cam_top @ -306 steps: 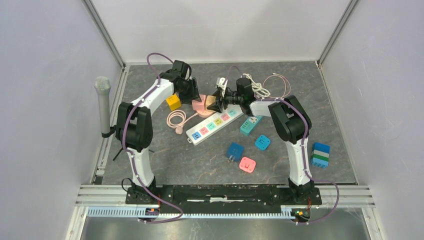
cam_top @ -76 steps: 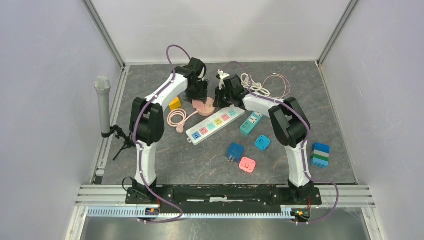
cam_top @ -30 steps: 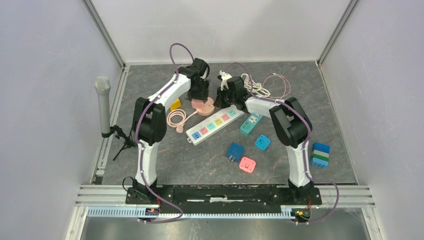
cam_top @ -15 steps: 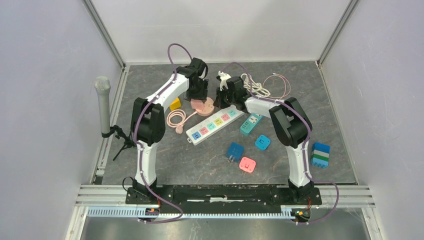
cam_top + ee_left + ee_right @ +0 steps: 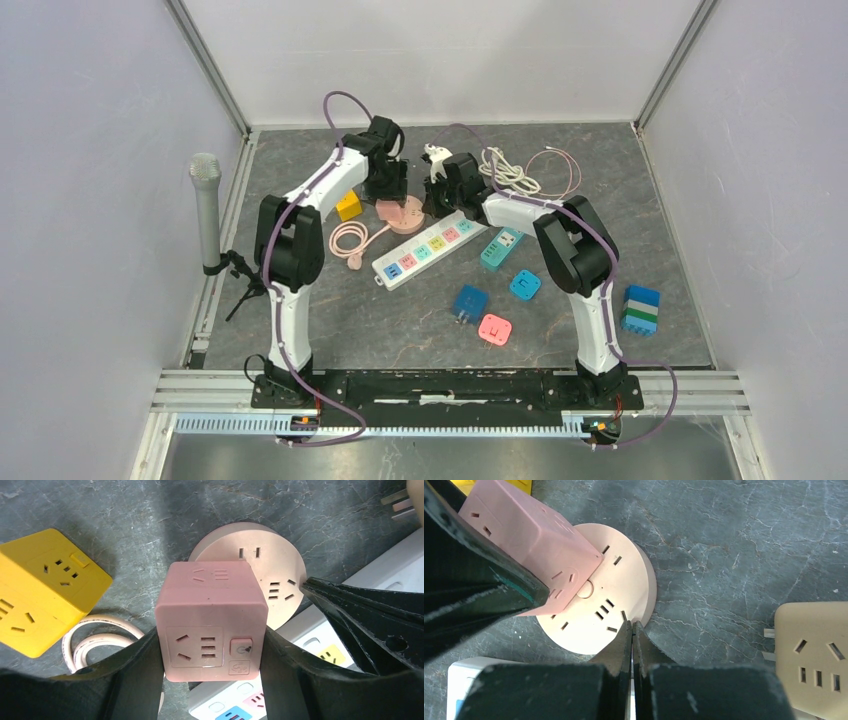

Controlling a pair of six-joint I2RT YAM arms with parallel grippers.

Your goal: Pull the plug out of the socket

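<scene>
The plug is a pink cube adapter (image 5: pixel 210 625), and my left gripper (image 5: pixel 212 650) is shut on its two sides. It hangs tilted over the socket, a round pale-pink disc (image 5: pixel 277 580) lying on the grey floor. The cube's prongs are hidden, so I cannot tell whether it still touches the disc. In the right wrist view the cube (image 5: pixel 524 535) overlaps the disc's (image 5: pixel 624 585) upper left. My right gripper (image 5: pixel 631 625) is shut on nothing, its tips resting on the disc's near edge. From above, both grippers (image 5: pixel 388 190) (image 5: pixel 432 195) meet at the disc (image 5: pixel 402 213).
A white power strip (image 5: pixel 430 245) lies just right of the disc, a yellow cube socket (image 5: pixel 348 205) and coiled pink cable (image 5: pixel 350 238) to its left. A beige adapter (image 5: pixel 814 655) sits by the right gripper. Blue, teal and pink adapters (image 5: pixel 495 329) lie nearer; white cables (image 5: pixel 510 170) at the back.
Both grippers have shifted slightly left together. The left one carries the pink cube, now tilted over the disc. The right gripper stays shut on the disc's edge.
</scene>
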